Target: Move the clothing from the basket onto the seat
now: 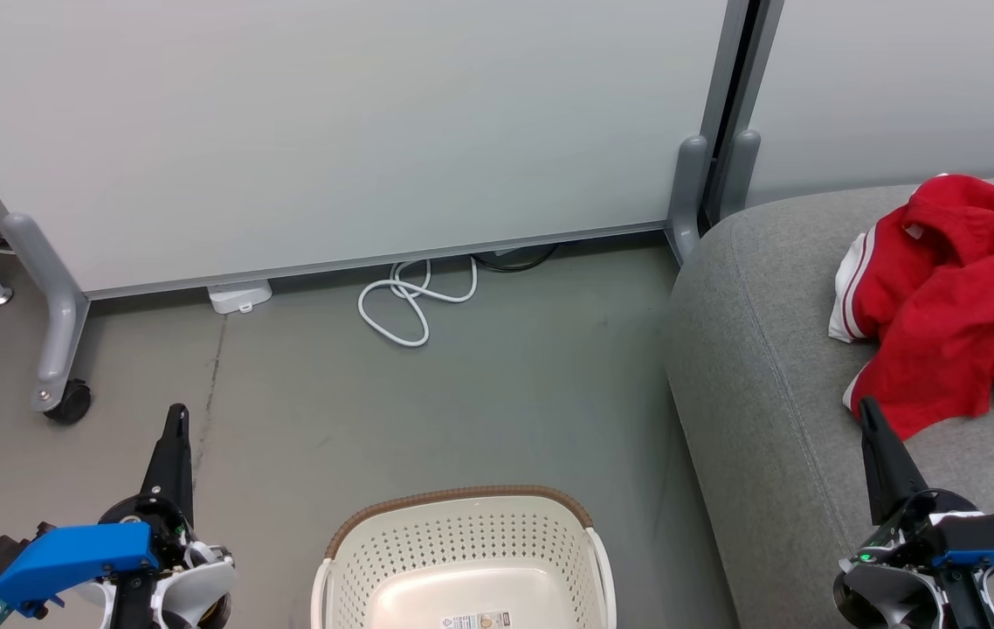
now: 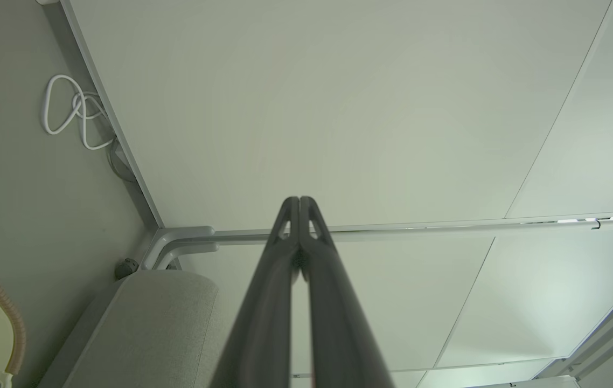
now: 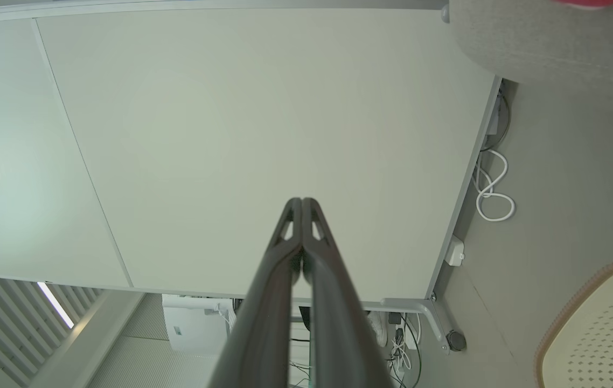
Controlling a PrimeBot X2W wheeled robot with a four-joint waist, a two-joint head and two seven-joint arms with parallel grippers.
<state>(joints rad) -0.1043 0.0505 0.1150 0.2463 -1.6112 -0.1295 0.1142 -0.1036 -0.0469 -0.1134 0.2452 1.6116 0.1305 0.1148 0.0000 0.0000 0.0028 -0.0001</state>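
Fingers (image 2: 271, 302) of the left gripper (image 1: 176, 412) were pressed flat together, tip to tip, nothing between them; fingers (image 3: 333, 302) of the right gripper (image 1: 868, 411) likewise closed and bare. The left gripper hung over the floor, left of the cream-white perforated plastic laundry basket with its brown woven-look rim (image 1: 462, 496). The right gripper stood well to the basket's right, just short of the nearest hem of the cloth. The bright red soft fabric clothing with white trim and striping (image 1: 960, 297) lay right of and beyond the basket. It was heaped loose on the large grey woven-fabric sofa with rounded edges (image 1: 776, 393), which began just beside the basket's right wall. Could not tell whether the heap was one garment or two. The part of the basket floor in view was bare but for a small label sticker (image 1: 478, 621); the near part was cut off by the frame. Judged the transfer not yet begun. Handling, as judged: the cloth looked light, limp and not fragile. It would sag and trail when lifted, and it should be grippy rather than slick against the woven upholstery. The best hold seemed a raised ridge or bunched fold near the heap's middle, pinched through several layers. A single thin hem might slide out of narrow fingertips. A coiled white cable (image 1: 405, 301) lay beyond the basket, well apart from it.
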